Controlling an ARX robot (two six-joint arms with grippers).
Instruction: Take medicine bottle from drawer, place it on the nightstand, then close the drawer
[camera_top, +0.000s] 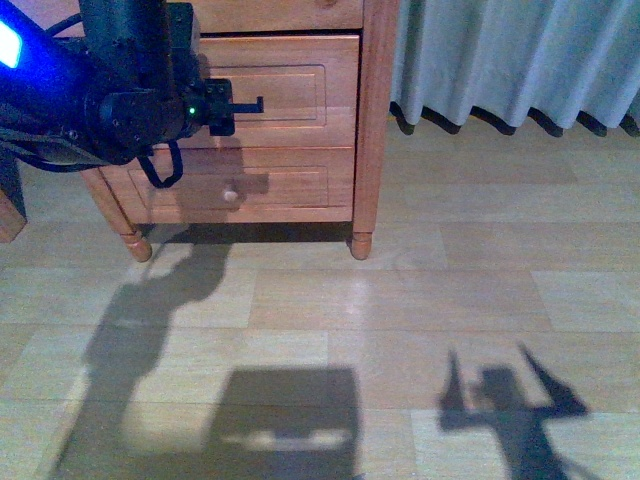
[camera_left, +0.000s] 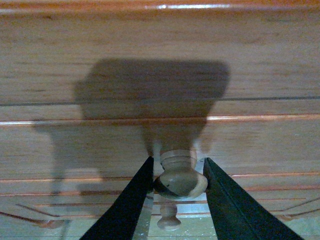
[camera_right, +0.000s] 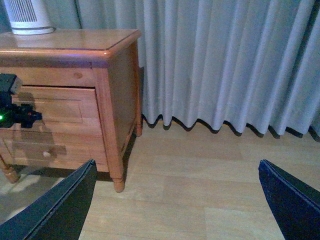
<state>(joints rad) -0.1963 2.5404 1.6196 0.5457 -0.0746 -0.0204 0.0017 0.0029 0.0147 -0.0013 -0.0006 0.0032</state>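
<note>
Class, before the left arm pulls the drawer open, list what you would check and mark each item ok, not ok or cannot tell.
1. Left gripper straddles the knob: ok.
2. Grip tight on knob: cannot tell.
3. Drawer shut, ready to pull: ok.
4. Right gripper open, clear of the nightstand: ok.
5. Free space on nightstand top beside white ribbed device: ok.
6. Medicine bottle inside: cannot tell, hidden.

Place: you are looking into a bedroom in a home.
Furniture: you can see a honey-brown wooden nightstand (camera_right: 117, 95) with a rounded-edge top and short turned feet.
Window side: a pale grey curtain (camera_right: 215, 65) hangs in folds to the floor just beside it.
Floor: you have light wood-look planks (camera_top: 400, 300) underfoot.
On top: a white ribbed device (camera_right: 27, 17) stands on the nightstand.
</note>
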